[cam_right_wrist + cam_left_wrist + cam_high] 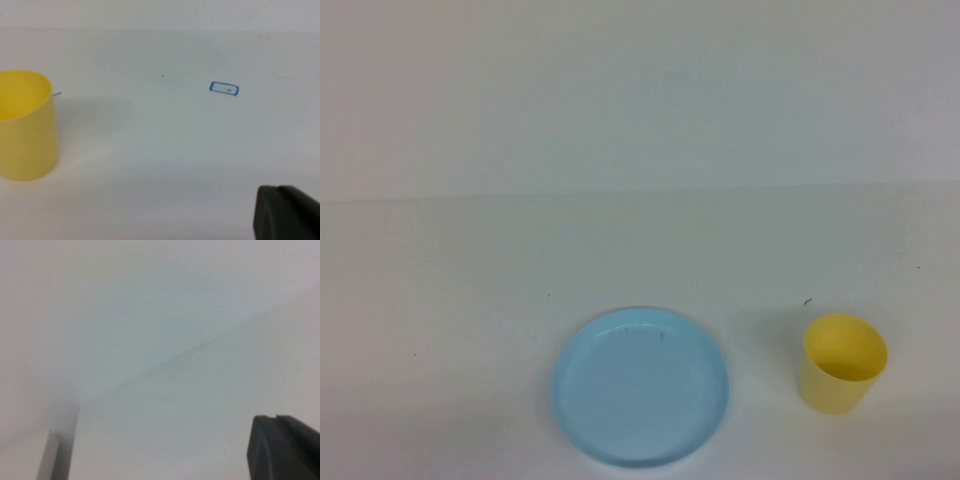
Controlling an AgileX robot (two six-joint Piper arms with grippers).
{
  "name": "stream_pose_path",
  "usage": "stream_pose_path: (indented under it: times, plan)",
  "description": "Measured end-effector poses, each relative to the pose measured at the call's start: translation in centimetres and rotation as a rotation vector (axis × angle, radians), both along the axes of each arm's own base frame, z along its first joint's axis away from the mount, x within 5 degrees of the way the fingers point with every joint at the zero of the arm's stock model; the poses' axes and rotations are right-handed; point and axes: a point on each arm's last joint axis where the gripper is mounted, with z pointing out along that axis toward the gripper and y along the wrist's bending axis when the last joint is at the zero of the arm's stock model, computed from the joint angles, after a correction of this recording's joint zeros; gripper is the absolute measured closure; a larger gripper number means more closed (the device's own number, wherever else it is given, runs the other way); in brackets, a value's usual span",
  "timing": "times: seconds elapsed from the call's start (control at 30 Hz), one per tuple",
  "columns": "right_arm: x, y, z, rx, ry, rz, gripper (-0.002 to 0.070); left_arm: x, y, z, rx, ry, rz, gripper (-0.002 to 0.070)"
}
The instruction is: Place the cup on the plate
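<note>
The cup [844,364] stood upright on the table [470,300], just beside the plate [640,387] on its right and not touching it. We judged it light, stiff and smooth, best pinched across its rim. For the left gripper [285,447] and right gripper [287,212], both away from the cup, we could not tell the state.

White table [470,300]: plain, matte, spanning the whole near area. White wall [640,90]: rises from the table's far edge, meeting it along a faint horizontal seam. Small blue outlined rectangle [224,88]: drawn flat on the tabletop. Tiny dark specks [808,302]: scattered on the surface.
</note>
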Motion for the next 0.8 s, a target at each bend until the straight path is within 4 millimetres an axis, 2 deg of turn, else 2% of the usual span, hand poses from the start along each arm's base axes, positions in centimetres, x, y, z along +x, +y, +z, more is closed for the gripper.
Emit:
stream_pose_path:
  times: [0.1, 0.2, 0.33, 0.53, 0.7, 0.8]
  plan:
    - [0.2, 0.0, 0.5, -0.003, -0.054, -0.001, 0.0676, -0.2, -0.3, 1.6, -0.022, -0.17, -0.035, 0.0674]
    - [0.4, 0.0, 1.7, -0.009, -0.189, -0.003, 0.0676, -0.5, -0.5, 2.8, -0.048, -0.305, -0.065, 0.0674]
    - [0.5, -0.1, 3.5, -0.019, -0.387, -0.006, 0.0676, -0.8, -0.6, 3.6, -0.059, -0.4, -0.085, 0.0674]
    - [0.4, -0.1, 4.9, -0.027, -0.546, -0.008, 0.0676, -1.0, -0.7, 3.8, -0.074, -0.43, -0.094, 0.0674]
    - [0.3, -0.1, 5.2, -0.029, -0.585, -0.009, 0.0676, -1.2, -0.7, 4.2, -0.408, -0.408, -0.184, 0.0673]
    - [0.2, -0.1, 5.6, -0.031, -0.627, -0.009, 0.0676, -1.1, -0.7, 4.1, -0.399, -0.407, -0.177, 0.0673]
